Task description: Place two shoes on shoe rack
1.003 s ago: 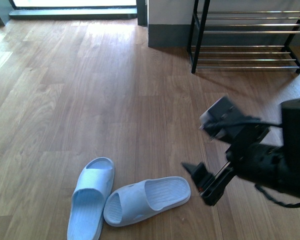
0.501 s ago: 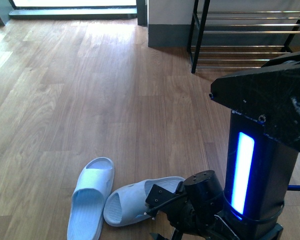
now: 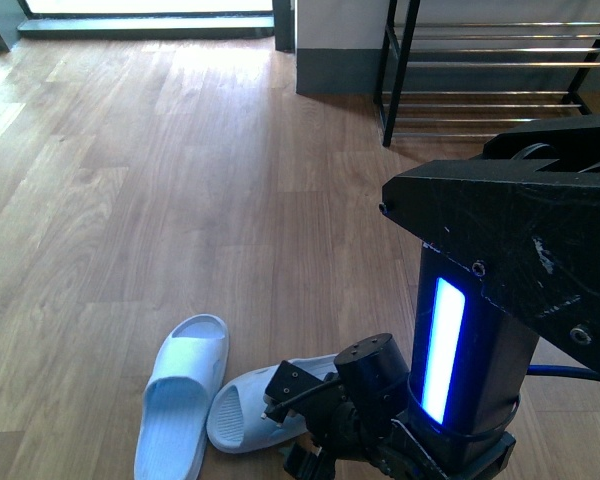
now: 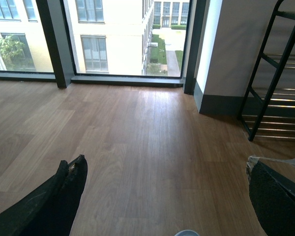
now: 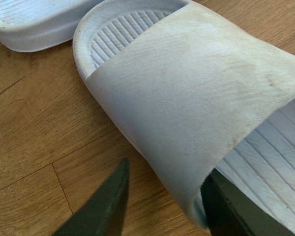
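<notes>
A home entryway: wood plank floor (image 3: 180,180), shoe rack (image 3: 490,70), tall windows (image 4: 118,37) facing apartment buildings.

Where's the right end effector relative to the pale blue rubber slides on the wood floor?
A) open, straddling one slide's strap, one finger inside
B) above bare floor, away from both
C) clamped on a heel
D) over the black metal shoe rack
A: in the right wrist view the right end effector is open, one dark finger outside over the wood floor, the other tucked under the strap of the pale blue rubber slide.
</notes>
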`<state>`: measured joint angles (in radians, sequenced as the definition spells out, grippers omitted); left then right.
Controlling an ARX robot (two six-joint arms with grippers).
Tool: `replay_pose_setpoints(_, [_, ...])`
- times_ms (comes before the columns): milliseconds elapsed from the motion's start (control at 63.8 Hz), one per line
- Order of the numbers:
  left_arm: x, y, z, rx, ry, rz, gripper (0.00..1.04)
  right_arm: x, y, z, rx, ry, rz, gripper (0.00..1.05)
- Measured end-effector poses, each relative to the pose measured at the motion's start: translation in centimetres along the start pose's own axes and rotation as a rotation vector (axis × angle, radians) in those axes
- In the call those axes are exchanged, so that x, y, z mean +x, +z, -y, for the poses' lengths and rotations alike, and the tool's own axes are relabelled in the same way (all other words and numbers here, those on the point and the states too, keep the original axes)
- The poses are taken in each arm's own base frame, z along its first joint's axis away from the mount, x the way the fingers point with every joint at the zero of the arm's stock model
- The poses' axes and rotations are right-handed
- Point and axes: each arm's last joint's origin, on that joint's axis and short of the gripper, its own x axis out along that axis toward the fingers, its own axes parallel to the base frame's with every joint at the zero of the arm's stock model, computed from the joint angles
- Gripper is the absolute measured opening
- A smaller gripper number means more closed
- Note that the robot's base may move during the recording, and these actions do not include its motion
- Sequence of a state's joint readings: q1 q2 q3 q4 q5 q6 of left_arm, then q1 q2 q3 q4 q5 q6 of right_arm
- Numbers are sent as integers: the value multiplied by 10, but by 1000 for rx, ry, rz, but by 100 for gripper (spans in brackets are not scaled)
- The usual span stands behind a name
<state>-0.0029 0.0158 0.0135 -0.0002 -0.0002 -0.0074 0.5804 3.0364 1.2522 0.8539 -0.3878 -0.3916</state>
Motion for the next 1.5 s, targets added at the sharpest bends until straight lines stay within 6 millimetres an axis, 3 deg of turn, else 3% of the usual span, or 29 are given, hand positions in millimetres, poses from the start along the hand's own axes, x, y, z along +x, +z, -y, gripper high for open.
replay_pose_setpoints(204, [0, 0, 0, 0, 0, 0, 95, -12, 3, 4, 69, -114, 47, 1])
replay_pose_setpoints(360, [0, 0, 0, 0, 0, 0, 95, -40, 28, 17, 186, -336, 142, 2])
replay_pose_setpoints(486, [0, 0, 0, 0, 0, 0, 95, -93, 55, 36, 305, -510, 285, 2])
replay_pose_setpoints(548, [0, 0, 0, 0, 0, 0, 95, -121, 59, 44, 336, -571, 329, 2])
replay_pose_setpoints(674, [0, 0, 0, 0, 0, 0, 95, -196, 58, 57, 432, -711, 376, 2])
replay_pose_setpoints(893, [0, 0, 0, 0, 0, 0, 95, -296, 71, 52, 510, -784, 470, 2])
replay_pose_setpoints(1050, [0, 0, 0, 0, 0, 0, 95, -349, 74, 37, 539, -803, 540, 2])
replay_pose_setpoints(1144, [0, 0, 0, 0, 0, 0, 95, -359, 79, 34, 528, -819, 580, 2])
replay_pose_setpoints(1504, [0, 0, 0, 0, 3, 0, 95, -357, 78, 32, 529, -796, 577, 2])
